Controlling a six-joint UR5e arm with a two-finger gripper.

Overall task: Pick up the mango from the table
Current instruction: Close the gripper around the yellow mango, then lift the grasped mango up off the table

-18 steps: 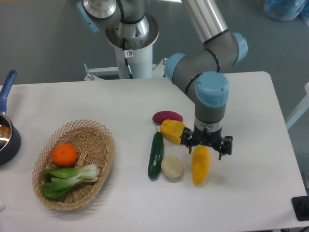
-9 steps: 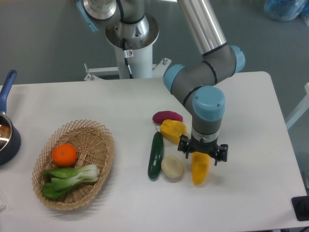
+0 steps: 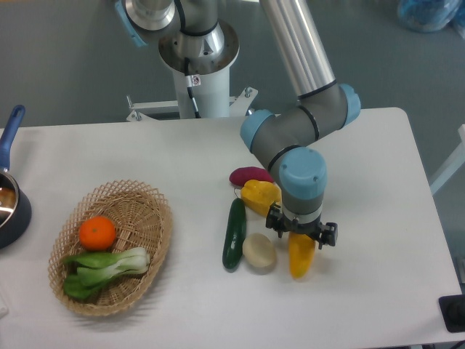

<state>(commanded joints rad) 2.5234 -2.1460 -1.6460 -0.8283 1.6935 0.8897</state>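
Note:
The mango (image 3: 301, 259) is a smooth yellow-orange oval lying on the white table (image 3: 378, 174), right of centre. My gripper (image 3: 301, 234) points straight down over the mango's far end. Its two black fingers stand spread on either side of the fruit, and the jaws are open around it, not closed. The wrist hides the mango's upper part.
A beige potato (image 3: 259, 251) lies just left of the mango, with a cucumber (image 3: 234, 234) beyond it. A yellow bell pepper (image 3: 259, 196) and a purple sweet potato (image 3: 251, 175) lie behind. A wicker basket (image 3: 155, 209) holds an orange (image 3: 97, 233) and bok choy (image 3: 102, 267). A blue pot (image 3: 10, 207) sits at the left edge.
The gripper has moved down and slightly left, from just above the mango's far end to straddling it. The mango has not moved.

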